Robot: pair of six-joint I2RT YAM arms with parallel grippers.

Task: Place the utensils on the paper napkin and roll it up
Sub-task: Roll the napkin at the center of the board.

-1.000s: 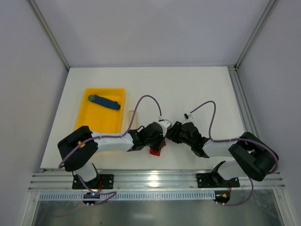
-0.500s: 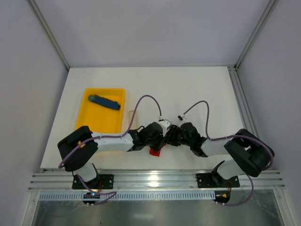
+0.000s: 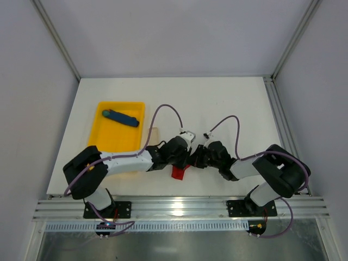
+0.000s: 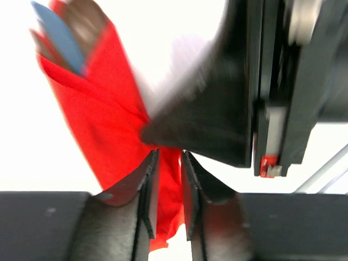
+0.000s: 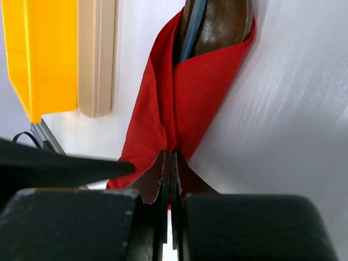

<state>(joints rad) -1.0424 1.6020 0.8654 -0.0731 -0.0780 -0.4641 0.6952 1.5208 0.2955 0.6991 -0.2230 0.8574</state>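
Note:
The red paper napkin (image 3: 178, 173) lies folded lengthwise near the table's front edge, between my two grippers. In the right wrist view the napkin (image 5: 190, 103) wraps a brownish wooden utensil (image 5: 220, 24) with a bluish piece (image 5: 193, 32) beside it; both stick out of the far end. My right gripper (image 5: 173, 163) is shut on the napkin's near fold. My left gripper (image 4: 169, 163) has its jaws a narrow gap apart with the napkin (image 4: 109, 119) beyond the fingertips. The right gripper's dark body crowds that view. In the top view the left gripper (image 3: 187, 156) and right gripper (image 3: 197, 159) almost touch.
A yellow tray (image 3: 110, 142) stands at the left and holds a blue stick with a teal end (image 3: 120, 117). A pale beige flat piece (image 3: 154, 136) lies against the tray's right side; it also shows in the right wrist view (image 5: 97, 60). The table's front edge is close below the napkin.
My right gripper has moved left up to the left gripper and closed on the napkin. The left wrist has turned and shifted slightly back. The napkin has moved a little left.

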